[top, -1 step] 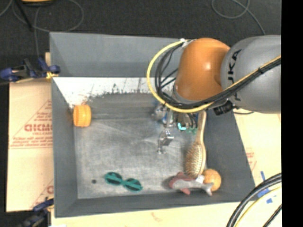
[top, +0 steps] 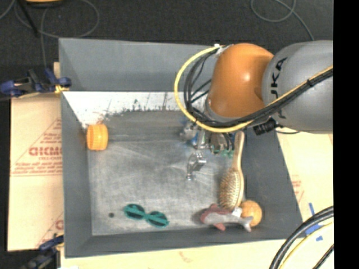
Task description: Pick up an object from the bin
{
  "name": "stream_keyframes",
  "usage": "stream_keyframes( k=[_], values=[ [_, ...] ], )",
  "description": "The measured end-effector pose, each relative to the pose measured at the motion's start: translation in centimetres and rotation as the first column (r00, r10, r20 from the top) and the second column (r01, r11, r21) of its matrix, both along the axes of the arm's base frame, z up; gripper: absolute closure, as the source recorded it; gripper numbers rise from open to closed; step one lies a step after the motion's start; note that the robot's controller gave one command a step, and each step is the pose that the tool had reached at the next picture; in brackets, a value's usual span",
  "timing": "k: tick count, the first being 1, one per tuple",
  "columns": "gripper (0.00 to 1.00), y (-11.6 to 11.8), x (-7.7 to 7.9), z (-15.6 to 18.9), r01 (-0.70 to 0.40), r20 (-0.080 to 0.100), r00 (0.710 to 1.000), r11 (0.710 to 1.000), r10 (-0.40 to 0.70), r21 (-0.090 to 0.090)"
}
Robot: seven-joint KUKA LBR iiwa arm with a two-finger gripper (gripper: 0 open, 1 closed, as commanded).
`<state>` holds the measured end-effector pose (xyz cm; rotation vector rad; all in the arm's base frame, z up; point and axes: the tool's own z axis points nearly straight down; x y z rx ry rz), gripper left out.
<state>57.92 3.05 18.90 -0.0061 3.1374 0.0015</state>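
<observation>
My gripper point(top: 195, 166) hangs below the arm's orange cover, over the bare floor in the right middle of the bin, with nothing seen in it. Just to its right lies a wooden hairbrush point(top: 231, 187), bristle head toward the front, handle pointing to the back. At the front right, a pinkish-grey toy point(top: 220, 217) lies beside a small orange ball point(top: 252, 212), both touching the brush head.
A teal figure-eight-shaped thing point(top: 145, 215) lies near the front wall, left of centre. An orange cylinder point(top: 97, 137) rests against the left wall at the back. The arm and its cables cover the back right of the bin.
</observation>
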Motion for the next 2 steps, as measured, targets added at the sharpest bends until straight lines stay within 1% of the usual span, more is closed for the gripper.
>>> stream_keyframes(
  k=[1, 2],
  values=[
    [0.00, -3.5, -2.4, -3.9, -0.078, 0.004, 0.997, 0.997, 0.078, -0.002],
    [0.00, -2.5, -9.1, -4.7, -0.222, -0.007, 0.975, 0.975, 0.222, -0.001]
  ],
)
